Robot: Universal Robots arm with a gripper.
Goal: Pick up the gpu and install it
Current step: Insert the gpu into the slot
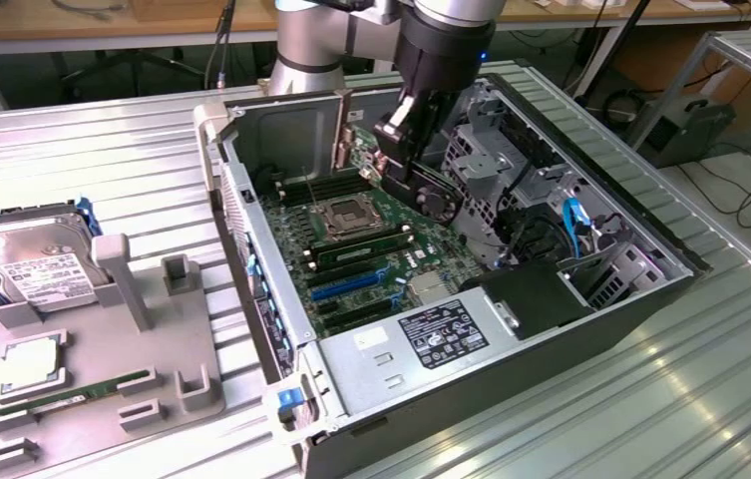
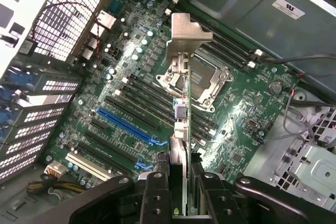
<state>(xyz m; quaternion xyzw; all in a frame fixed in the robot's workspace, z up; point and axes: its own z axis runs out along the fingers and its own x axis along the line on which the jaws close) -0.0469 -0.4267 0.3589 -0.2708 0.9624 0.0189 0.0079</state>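
Observation:
My gripper (image 1: 402,150) hangs over the open computer case (image 1: 641,289), shut on the gpu (image 1: 431,195). The gpu is a dark card with a round black fan, held on edge above the green motherboard (image 1: 362,249). Its silver end bracket (image 1: 344,130) points toward the case's back wall. In the wrist view the gpu (image 2: 181,124) shows edge-on between the black fingers (image 2: 157,195), with the bracket (image 2: 186,32) at its far end. It hovers above the processor socket (image 2: 205,82) and the rows of slots, clear of the blue slot (image 2: 128,124).
A grey fixture (image 1: 96,379) on the exterior view's left carries a hard drive (image 1: 29,264), a memory stick (image 1: 69,394) and a processor chip (image 1: 29,364). The power supply (image 1: 442,334) and drive cage (image 1: 482,170) crowd the case. Ribbed metal table (image 1: 614,419) lies around it.

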